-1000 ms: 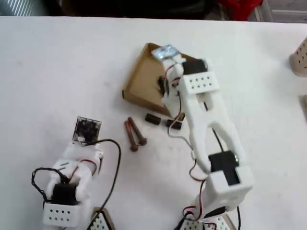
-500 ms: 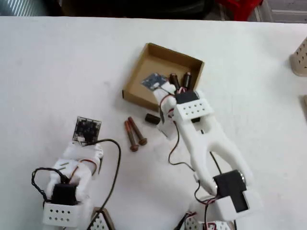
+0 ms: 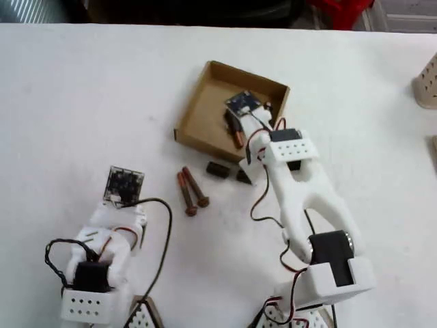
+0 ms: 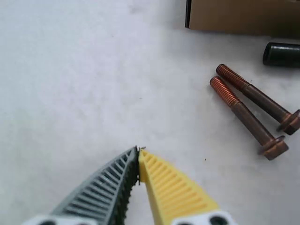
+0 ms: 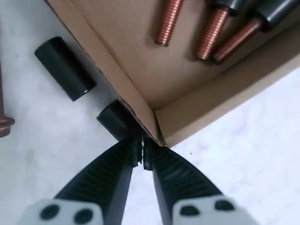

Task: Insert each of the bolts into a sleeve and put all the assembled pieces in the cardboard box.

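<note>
The cardboard box (image 3: pixel 205 113) lies mid-table and holds three assembled pieces (image 5: pixel 213 28), copper threads sticking out of dark sleeves. My right gripper (image 5: pixel 142 153) is shut and empty, its tips at the box's near corner (image 5: pixel 155 115), next to a black sleeve (image 5: pixel 116 121). A second loose sleeve (image 5: pixel 65 68) lies just beyond it. Two bare copper bolts (image 4: pixel 246 112) lie side by side on the white table, seen in the high view as bolts (image 3: pixel 191 191) left of the sleeves (image 3: pixel 218 169). My left gripper (image 4: pixel 138 152) is shut and empty, low over bare table short of the bolts.
The left arm (image 3: pixel 102 239) is folded at the table's near left. The right arm (image 3: pixel 300 198) stretches from the near edge up to the box. A pale holed object (image 3: pixel 427 85) stands at the far right edge.
The right arm has pulled back from the far side of the box to its near corner. The left arm, bolts and loose sleeves have kept still.
</note>
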Robot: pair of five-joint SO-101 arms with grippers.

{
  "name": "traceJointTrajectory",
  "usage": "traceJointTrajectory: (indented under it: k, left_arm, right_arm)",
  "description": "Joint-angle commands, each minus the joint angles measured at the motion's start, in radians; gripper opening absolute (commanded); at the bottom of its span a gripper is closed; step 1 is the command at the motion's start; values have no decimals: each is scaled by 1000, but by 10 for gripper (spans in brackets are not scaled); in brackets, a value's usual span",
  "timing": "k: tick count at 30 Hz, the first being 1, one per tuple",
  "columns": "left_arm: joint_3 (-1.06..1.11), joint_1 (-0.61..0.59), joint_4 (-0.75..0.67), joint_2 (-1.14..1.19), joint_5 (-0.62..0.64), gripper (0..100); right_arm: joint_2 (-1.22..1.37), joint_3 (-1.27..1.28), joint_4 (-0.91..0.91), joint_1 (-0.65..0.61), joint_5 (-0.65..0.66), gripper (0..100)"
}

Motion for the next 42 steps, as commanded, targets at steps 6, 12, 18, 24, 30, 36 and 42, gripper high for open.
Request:
traceJointTrajectory:
  k: [6, 12, 18, 24, 30, 36, 42]
  left_arm:
    - [-5, 5, 9, -15, -9, 20]
    - [-5, 5, 9, -15, -9, 20]
    - [-5, 5, 9, -15, -9, 20]
    - [-5, 7, 9, -15, -9, 20]
    - [-5, 7, 9, -15, -9, 20]
    - [-5, 4, 9, -15, -9, 20]
    - [-5, 4, 9, -15, -9, 20]
  right_arm:
    - [65, -100, -104, 61, -2, 18]
    - [140, -189, -99, 96, -3, 18]
    - [99, -253, 76, 91, 8, 18]
    - [-96, -224, 297, 2, 150, 18]
    - [-170, -97, 271, -84, 233, 130]
    - [-148, 35, 94, -90, 377, 166]
    - [-104, 71, -12, -93, 457, 163]
